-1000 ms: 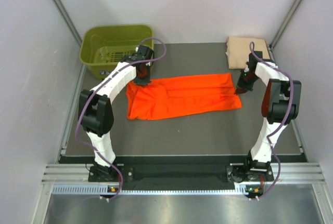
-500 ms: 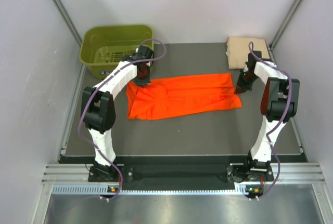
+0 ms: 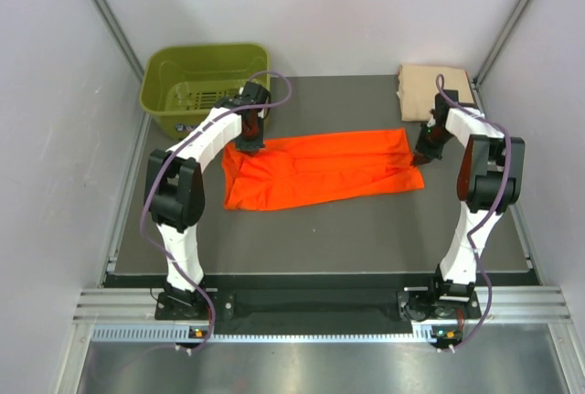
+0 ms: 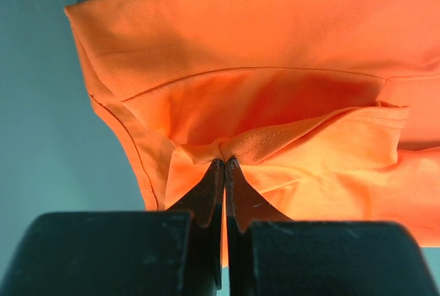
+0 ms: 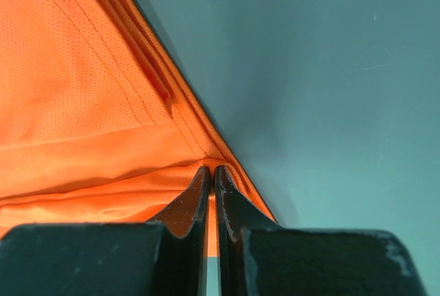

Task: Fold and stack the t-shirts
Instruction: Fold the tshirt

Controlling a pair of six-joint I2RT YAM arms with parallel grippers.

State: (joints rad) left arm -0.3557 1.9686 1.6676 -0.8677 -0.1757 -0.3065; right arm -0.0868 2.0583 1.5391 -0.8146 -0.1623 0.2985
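Wrists: pinching orange shirt (image 4: 275,49) fold with left hand (image 4: 225,164), its hem with right hand (image 5: 211,169). Could slip free on lifting, given shallow bites.

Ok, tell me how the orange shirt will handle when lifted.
Likely floppy: the orange shirt bunches into soft folds at the left gripper. It will probably sag between that and the right gripper. Its thin, fine weave suggests it is light.
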